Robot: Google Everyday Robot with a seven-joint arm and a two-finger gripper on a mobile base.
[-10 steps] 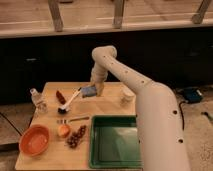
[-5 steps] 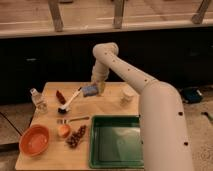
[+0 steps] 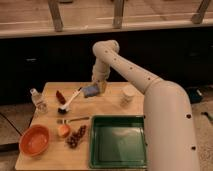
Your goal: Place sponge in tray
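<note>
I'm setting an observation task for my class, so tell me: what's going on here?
A robot arm reaches to the far side of the table. Its gripper is up off the table with the sponge, shut and apparently gripping it. The tray at the near edge holds nothing, so the sponge is not yet placed. The brush and bowl sit apart from the gripper.
</note>
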